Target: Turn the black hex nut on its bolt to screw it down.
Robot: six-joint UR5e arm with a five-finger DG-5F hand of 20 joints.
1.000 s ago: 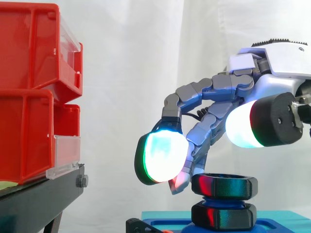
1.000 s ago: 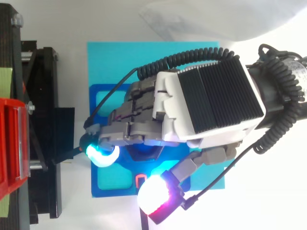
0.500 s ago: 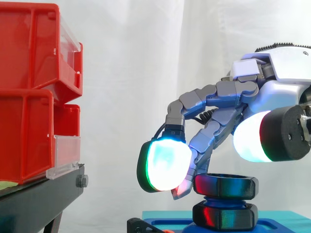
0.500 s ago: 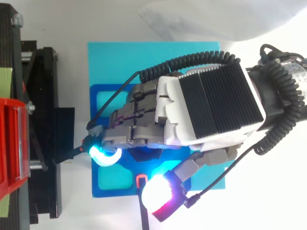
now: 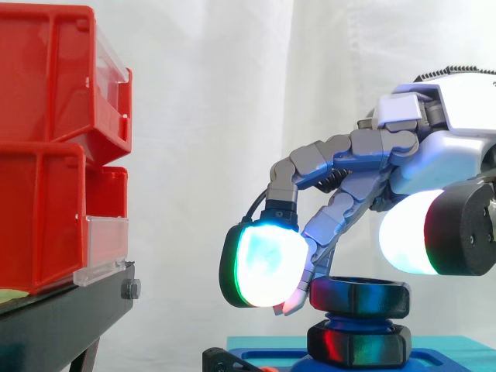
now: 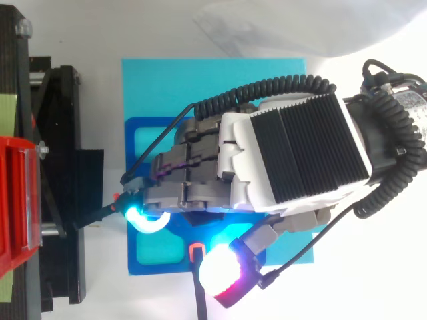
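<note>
The black hex nut (image 5: 360, 297) sits high on a blue bolt (image 5: 346, 318), above a second black hex piece (image 5: 358, 345) at the bolt's foot. The bolt stands on a blue plate (image 6: 150, 257). My hand (image 5: 449, 116) reaches in from the right and hangs over the nut with its fingers bent downward. One pink-lit fingertip (image 5: 293, 304) touches the nut's left side. A big cyan-green pad (image 5: 267, 267) hangs nearer the camera, left of the nut. The thumb pad (image 5: 422, 232) glows white above the nut's right end and clear of it. From above, the hand (image 6: 293, 153) covers the nut.
Stacked red bins (image 5: 46, 155) on a black stand (image 5: 62, 318) rise at the left, with open space between them and the hand. The blue plate lies on a cyan mat (image 6: 200, 87). A small black part (image 5: 221, 360) sits at the plate's near-left corner.
The hand has shifted a little to the right in the side view, and its thumb pad has moved right and lower. The nut has turned slightly.
</note>
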